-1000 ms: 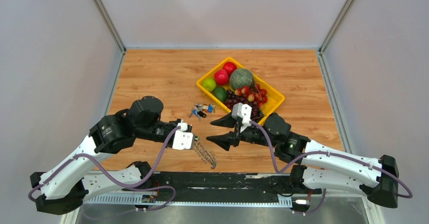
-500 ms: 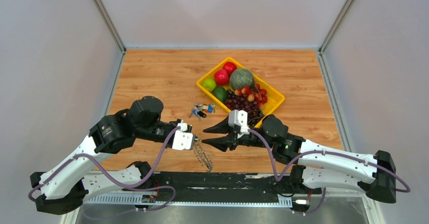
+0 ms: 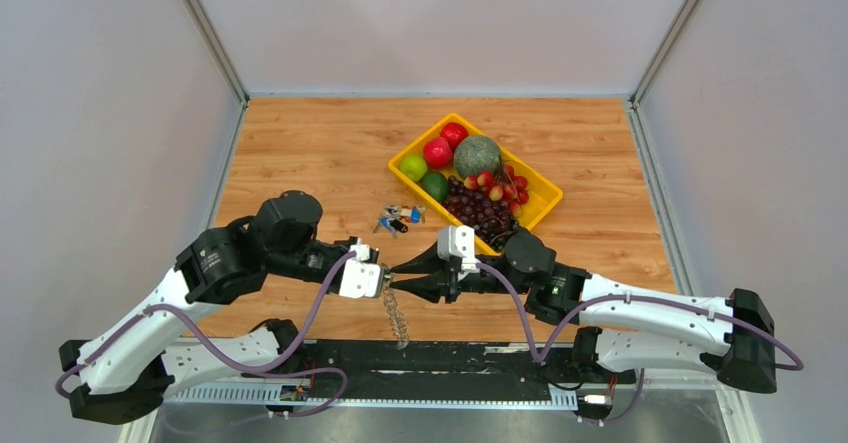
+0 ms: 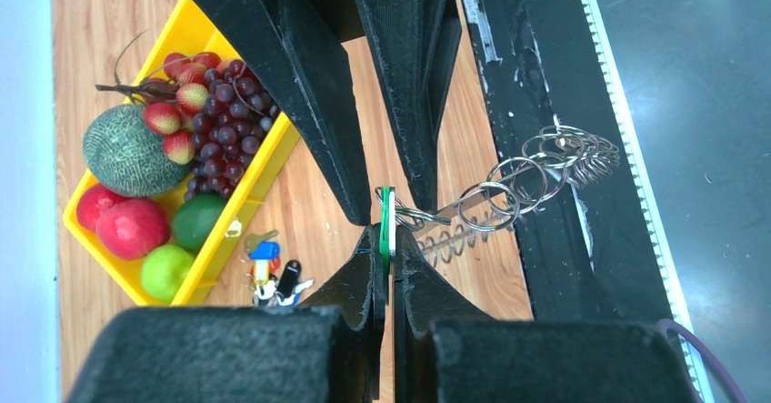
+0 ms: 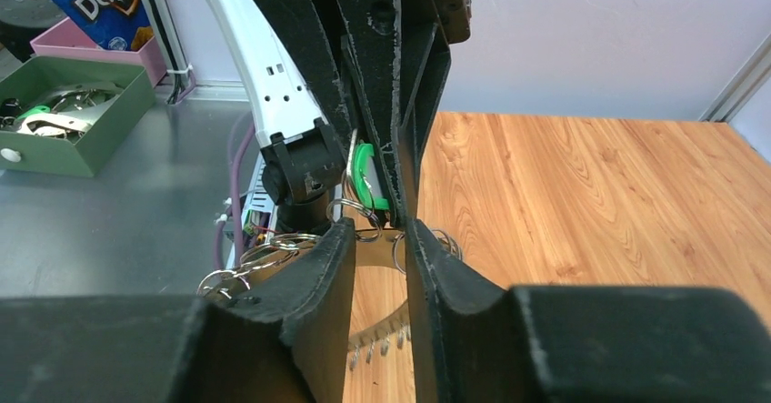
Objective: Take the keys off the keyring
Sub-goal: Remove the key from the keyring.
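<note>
- Wooden bench (image 3: 300, 143) is lying below the dangling keys (image 3: 396, 313).
- Left gripper (image 4: 387, 237) is clenching the green tag (image 4: 385, 216) of the keyring (image 4: 455, 207).
- Right gripper (image 5: 377, 226) is closing, its jaws nearly shut around the metal ring beside that tag.

Light: bright, even, from above; white walls (image 3: 440, 23) flat and pale.
Shadows: faint, soft-edged, on the table (image 3: 320, 143).
Glare: small glints on the keyring (image 4: 495, 198) wire.
Focus: right wrist view soft on its own near fingers (image 5: 314, 285).
</note>
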`<state>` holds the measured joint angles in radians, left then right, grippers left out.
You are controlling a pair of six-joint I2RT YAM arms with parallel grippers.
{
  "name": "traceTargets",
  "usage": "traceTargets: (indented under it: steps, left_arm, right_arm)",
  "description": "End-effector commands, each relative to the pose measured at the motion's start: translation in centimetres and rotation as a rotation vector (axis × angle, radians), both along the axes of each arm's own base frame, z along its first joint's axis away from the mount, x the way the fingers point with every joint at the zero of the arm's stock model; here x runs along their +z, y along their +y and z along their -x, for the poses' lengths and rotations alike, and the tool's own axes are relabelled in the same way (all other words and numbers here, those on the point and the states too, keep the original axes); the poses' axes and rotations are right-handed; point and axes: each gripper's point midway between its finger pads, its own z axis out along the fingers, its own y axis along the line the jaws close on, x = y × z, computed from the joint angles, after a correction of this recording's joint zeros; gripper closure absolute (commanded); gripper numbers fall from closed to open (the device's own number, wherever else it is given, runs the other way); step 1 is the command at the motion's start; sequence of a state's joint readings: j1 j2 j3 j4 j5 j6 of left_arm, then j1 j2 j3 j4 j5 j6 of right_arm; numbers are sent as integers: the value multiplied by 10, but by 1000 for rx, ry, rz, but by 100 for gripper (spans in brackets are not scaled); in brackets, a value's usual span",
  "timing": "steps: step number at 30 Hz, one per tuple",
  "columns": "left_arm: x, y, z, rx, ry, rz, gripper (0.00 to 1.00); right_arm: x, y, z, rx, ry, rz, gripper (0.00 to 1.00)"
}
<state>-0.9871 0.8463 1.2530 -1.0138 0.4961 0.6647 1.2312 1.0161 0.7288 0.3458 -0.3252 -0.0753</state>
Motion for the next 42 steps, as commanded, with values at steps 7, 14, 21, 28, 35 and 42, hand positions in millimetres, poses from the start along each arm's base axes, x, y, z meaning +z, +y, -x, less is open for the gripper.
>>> traceTargets:
  steps: [7, 14, 21, 28, 35, 42]
  left_arm:
    - [18, -7, 1, -42, -59, 73, 100]
    - [19, -6, 0, -31, -69, 80, 100]
    - [18, -3, -3, -12, -88, 79, 100]
    - [17, -1, -5, -8, -108, 83, 100]
    - [7, -5, -1, -36, -77, 68, 100]
    - [11, -2, -1, -25, -99, 85, 100]
  right_arm:
    - [27, 9, 14, 67, -39, -71, 84]
    - [30, 4, 8, 17, 53, -97, 100]
    - [34, 2, -5, -91, 450, -113, 100]
    - [17, -4, 4, -93, 900, -121, 100]
    - [13, -1, -1, -121, 1142, -154, 100]
    - [3, -13, -17, -244, 995, -147, 88]
